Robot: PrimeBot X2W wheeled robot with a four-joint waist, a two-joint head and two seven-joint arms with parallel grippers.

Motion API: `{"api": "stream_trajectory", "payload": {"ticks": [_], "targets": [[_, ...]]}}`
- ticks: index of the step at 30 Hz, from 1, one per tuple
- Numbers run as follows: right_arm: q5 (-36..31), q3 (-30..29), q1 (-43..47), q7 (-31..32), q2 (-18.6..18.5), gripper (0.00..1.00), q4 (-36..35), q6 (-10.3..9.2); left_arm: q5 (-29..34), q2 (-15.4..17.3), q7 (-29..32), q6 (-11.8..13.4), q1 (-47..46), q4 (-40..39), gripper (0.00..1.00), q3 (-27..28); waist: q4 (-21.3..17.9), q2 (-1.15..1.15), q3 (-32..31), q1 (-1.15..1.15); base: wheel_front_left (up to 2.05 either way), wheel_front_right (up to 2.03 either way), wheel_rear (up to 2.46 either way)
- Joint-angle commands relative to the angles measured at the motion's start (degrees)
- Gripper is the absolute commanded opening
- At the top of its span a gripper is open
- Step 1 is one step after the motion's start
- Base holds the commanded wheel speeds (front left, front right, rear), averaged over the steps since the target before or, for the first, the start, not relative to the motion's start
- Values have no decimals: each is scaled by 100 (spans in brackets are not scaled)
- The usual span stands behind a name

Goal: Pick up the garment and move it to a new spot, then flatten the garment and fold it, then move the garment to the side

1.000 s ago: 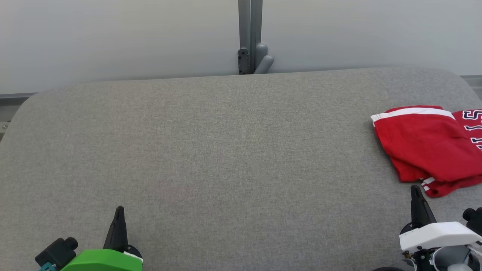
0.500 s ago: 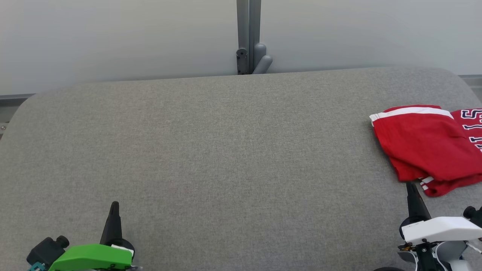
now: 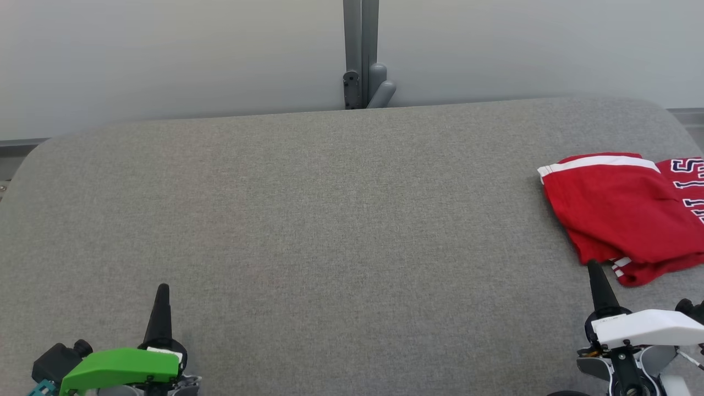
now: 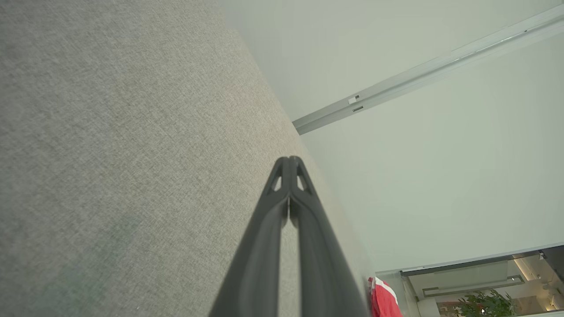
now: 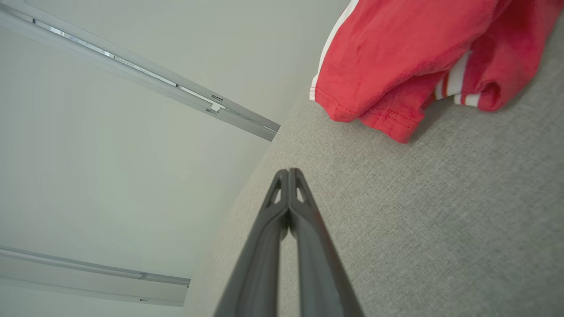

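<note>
The red garment (image 3: 621, 214) lies at the far right of the head view, a little above mid-height, and runs off the right edge. It sits doubled over in loose layers on the grey padded surface (image 3: 330, 220), with a white stripe along its upper edge, navy lettering at the frame's edge and a striped hem poking out at its lower corner. In the right wrist view the same cloth (image 5: 396, 57) fills the upper right, its layers soft and rumpled rather than pressed flat.

This lie fits two stages. The cloth may be a heap at the side waiting to be carried to a fresh spot, or it may be a folded piece already put aside. The pictures do not settle which. Either way, my judgement is that the care needed is the same: the loose lower hem is the part most easily snagged, so a pointed fingertip passing close should not drag it.

The right gripper (image 3: 594, 269) stands at the lower right of the head view. Its jaws are pressed together and hold nothing, and its tip is just left of the striped hem, seemingly apart from it. The left gripper (image 3: 163, 291) rests at the lower left, likewise closed and empty, well apart from the cloth. Both point up the frame.
</note>
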Motion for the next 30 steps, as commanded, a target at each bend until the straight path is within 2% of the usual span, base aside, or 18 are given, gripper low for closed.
{"api": "stream_trajectory", "payload": {"ticks": [1, 30], "targets": [[185, 9, -132, 45, -39, 0, -34, -4, -149, 26, 43, -33, -152, -62, 0, 45, -2, 0, 0, 0, 0, 0, 0], [1852, 99, -285, 439, -57, 0, 8, -2, -1505, 34, 398, -62, -326, -135, 0, 215, -55, 0, -6, 0, 0, 0, 0]]}}
